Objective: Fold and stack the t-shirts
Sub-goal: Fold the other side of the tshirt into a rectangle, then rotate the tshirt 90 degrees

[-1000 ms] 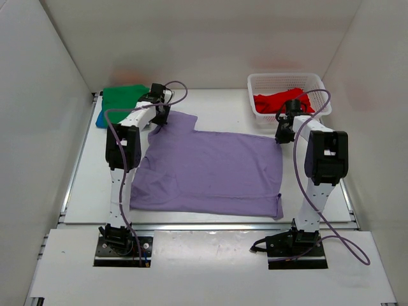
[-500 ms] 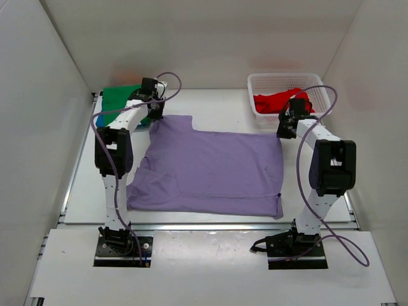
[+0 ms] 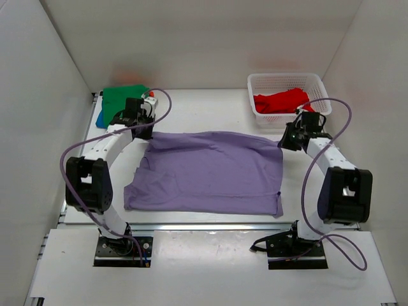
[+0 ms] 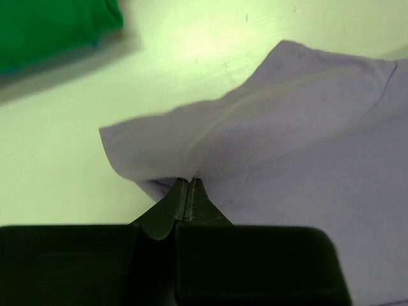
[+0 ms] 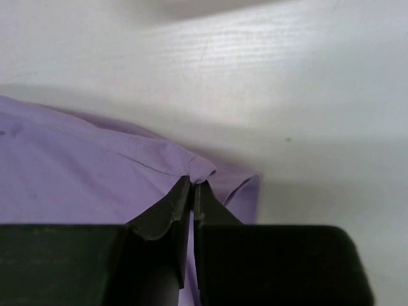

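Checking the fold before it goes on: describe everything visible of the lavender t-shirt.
The lavender t-shirt is soft, plain cloth, lightly wrinkled, spread mostly flat on the white table. The left hand is shut on its far-left corner, the right hand on its far-right corner, the cloth peaked at each pinch. Nothing else touches it.

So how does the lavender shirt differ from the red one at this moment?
The lavender t-shirt lies spread across the table; the red t-shirt sits bunched in the white mesh basket. The lavender one is pinched at its far corners by the left hand and right hand; nothing touches the red one. Both are plain and not yet folded.
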### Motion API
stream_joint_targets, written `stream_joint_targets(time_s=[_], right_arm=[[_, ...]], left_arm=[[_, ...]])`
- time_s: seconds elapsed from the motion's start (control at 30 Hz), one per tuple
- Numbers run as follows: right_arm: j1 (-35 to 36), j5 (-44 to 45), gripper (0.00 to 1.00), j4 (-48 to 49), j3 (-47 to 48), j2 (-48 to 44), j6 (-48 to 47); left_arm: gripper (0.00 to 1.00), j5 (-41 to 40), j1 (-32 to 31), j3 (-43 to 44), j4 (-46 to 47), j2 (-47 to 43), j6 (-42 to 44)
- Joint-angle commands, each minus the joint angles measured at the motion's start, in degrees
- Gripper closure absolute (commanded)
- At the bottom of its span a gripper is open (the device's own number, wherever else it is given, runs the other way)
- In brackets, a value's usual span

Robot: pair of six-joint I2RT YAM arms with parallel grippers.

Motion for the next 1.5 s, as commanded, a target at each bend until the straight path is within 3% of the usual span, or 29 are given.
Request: stream_joint_targets(time_s=[0.0,0.13,0.5,1.0,1.03,1.17,1.23,1.47], right_arm=[[-1.88,-3.74,1.00,2.68,-3.84,-6.60,0.65],[-4.95,-9.72,1.00,3.82,-10.78,-12.84,2.94],[-3.20,-6.12,1.00,-4.26,-15.53,-21.72,2.33],[-3.12,-3.75,0.99,-13.22,-21.43,-32.09,4.43],[-2.77,-3.49,0.93,-13.75,-22.30,-33.67,5.40],[-2.14,-0.76,0.65,-15.69,-23.10,-38.77,7.33],[-2.85,-0.23,0.59,-16.30,-22.75,-39.92,7.43],[-2.59,-1.46,0.59,-14.37,-19.94,-36.95,4.00]], left_arm=[[1.00,0.51,0.43,-6.27,2.69,-8.11,-0.55],[1.00,0.07,0.78,-13.48,3.40,-15.41,-1.34],[1.00,-0.20,0.34,-27.55,3.84,-31.06,-3.72],[1.00,-6.52,0.87,-37.49,1.82,-41.00,-7.49],[0.93,-6.96,0.78,-38.45,1.73,-41.44,-7.76],[0.82,-8.37,1.39,-39.52,1.64,-43.55,-9.69],[0.61,-8.63,1.65,-39.43,1.38,-44.60,-10.31],[0.50,-8.46,1.39,-35.66,-1.17,-44.96,-11.01]])
